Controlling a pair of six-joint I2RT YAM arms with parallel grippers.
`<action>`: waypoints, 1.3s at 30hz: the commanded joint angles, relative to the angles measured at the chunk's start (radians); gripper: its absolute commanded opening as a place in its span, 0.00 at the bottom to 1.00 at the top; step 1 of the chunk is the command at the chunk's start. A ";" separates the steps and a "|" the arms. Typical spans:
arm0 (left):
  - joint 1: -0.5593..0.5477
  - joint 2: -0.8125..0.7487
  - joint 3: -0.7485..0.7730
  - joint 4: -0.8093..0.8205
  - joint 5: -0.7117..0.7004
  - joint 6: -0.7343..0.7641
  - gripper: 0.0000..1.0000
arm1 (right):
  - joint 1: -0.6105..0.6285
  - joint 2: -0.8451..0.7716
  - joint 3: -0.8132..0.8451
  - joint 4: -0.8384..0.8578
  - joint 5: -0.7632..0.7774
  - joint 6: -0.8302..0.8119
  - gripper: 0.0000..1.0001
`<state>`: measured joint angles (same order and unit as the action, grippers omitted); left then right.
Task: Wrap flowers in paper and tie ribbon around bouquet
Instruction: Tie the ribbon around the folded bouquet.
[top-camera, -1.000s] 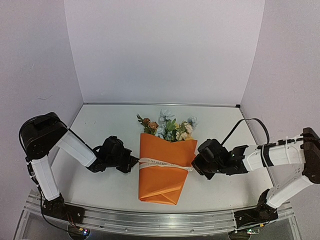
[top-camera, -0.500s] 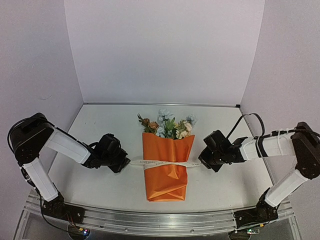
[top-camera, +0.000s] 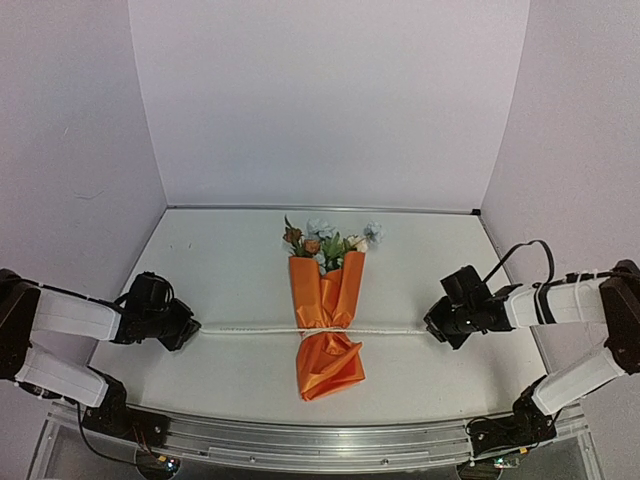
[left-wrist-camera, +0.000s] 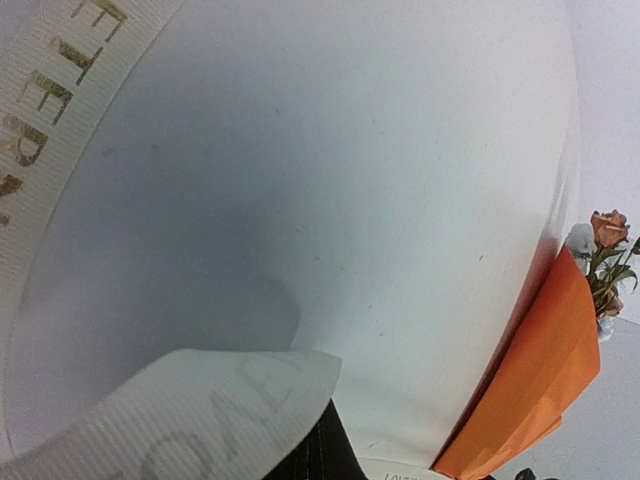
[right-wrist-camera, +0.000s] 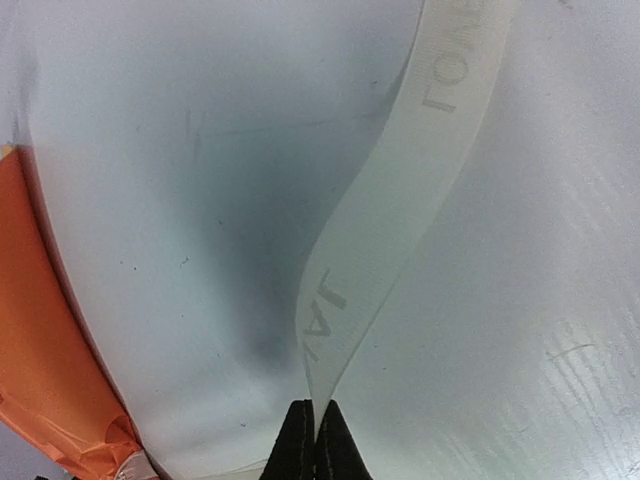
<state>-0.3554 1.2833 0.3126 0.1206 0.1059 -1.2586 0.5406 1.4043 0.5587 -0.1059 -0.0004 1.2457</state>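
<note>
- The white table (top-camera: 230, 260) fills the floor of the scene, with pale walls on three sides.
- An orange paper-cone bouquet (top-camera: 325, 300) lies mid-table with its waist pinched tight, midway between the two grippers and well apart from both.
- A cream-white fabric ribbon (top-camera: 250, 330) runs straight and taut across that waist, reaching from gripper to gripper.
- The left gripper (top-camera: 190, 330) sits low at the left, jaws clamped on the ribbon's left end.
- The right gripper (top-camera: 432, 328) is opposite, its dark fingertips (right-wrist-camera: 315, 445) pinched together on the right end.
- Small orange, pale blue and cream blossoms (top-camera: 325, 238) top the cone, pointing to the far wall.
- Gold capitals on the ribbon read "ETER" in the left wrist view; the other letters show reversed and are unreadable.
</note>
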 joint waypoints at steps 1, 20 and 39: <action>0.171 -0.007 -0.009 -0.092 0.029 0.162 0.00 | -0.095 -0.084 -0.091 -0.065 0.098 -0.009 0.00; 0.531 0.063 0.092 -0.107 0.219 0.287 0.00 | -0.386 -0.336 -0.245 -0.060 -0.048 -0.057 0.00; 0.632 0.104 0.143 -0.139 0.250 0.320 0.00 | -0.584 -0.364 -0.276 -0.057 -0.173 -0.101 0.00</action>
<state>0.1523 1.3751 0.4065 -0.0859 0.6648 -0.9672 0.0936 1.0397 0.3059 -0.0916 -0.4819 1.1816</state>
